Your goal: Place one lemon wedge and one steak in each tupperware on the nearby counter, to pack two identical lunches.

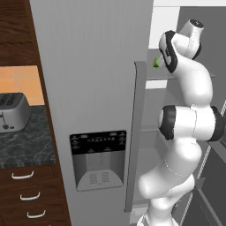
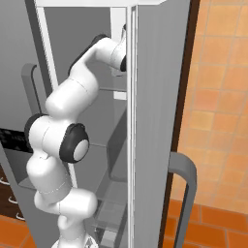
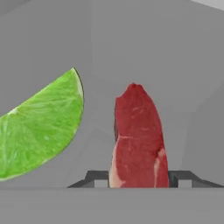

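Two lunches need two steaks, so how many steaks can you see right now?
1. The steak stands on edge between the jaws in the hand view, right of a green wedge. Another may sit elsewhere in the fridge, hidden.

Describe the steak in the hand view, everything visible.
The steak is a raw red slab with a pale fat seam across its middle and a pale fatty patch near its lower right. It stands upright, its narrow rounded end up, against the fridge's grey interior. Its lower end sits between the claw's two dark fingertips, close at both sides; contact cannot be confirmed. A green citrus wedge lies apart on its left.
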{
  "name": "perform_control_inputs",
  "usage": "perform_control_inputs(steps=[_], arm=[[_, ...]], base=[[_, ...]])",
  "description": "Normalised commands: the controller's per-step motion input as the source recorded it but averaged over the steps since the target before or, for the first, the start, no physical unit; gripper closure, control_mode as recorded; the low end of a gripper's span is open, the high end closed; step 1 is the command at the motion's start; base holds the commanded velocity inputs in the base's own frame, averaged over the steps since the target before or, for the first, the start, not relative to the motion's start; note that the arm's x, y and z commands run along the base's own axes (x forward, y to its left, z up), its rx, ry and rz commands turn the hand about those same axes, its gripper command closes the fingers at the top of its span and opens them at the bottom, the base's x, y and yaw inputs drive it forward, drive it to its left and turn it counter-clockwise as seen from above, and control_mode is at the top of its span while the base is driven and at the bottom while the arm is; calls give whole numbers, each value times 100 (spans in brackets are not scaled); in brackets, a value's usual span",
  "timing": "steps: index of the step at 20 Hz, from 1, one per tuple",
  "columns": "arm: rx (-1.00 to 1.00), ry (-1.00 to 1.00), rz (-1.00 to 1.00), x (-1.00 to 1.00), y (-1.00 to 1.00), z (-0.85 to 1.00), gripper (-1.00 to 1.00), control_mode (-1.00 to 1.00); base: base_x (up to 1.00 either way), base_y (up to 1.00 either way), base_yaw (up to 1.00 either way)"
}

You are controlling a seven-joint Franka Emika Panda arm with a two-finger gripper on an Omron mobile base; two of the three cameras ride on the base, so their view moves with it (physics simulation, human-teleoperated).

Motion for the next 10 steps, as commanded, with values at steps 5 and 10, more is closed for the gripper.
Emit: perform_control_inputs(steps=[5, 10], arm=[[4, 14, -7, -24, -7, -31, -100, -100], [0, 13, -7, -25, 0, -55, 100, -100]], base=[[0, 0, 0], [0, 0, 0]])
